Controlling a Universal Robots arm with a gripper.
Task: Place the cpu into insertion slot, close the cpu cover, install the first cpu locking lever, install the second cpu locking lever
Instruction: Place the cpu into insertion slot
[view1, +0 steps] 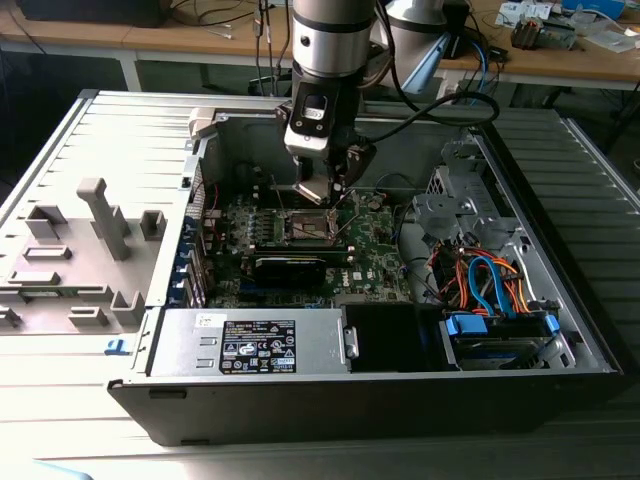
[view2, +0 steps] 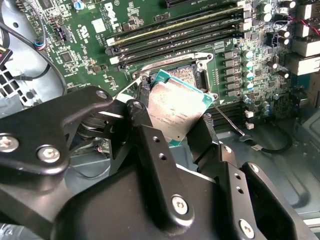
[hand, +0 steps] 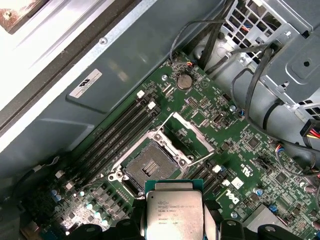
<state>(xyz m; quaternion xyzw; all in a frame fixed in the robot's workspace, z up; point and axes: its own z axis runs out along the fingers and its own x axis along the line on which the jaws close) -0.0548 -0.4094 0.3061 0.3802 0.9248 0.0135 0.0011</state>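
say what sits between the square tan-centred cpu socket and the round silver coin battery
The open silvery cpu cover frame, in the first wrist view.

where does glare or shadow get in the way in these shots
Exterior view: the ribbed grey surface is washed pale at the exterior view's left, the case interior darker; second wrist view: soft sheen on the cpu; first wrist view: insertion slot evenly lit, glare on the capacitors.

cpu (hand: 174, 212) lower edge cut off, insertion slot (view2: 186, 74) partly behind cpu

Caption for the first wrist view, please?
Black gripper holds the flat silvery-grey square cpu near the uncovered square insertion slot on green motherboard.
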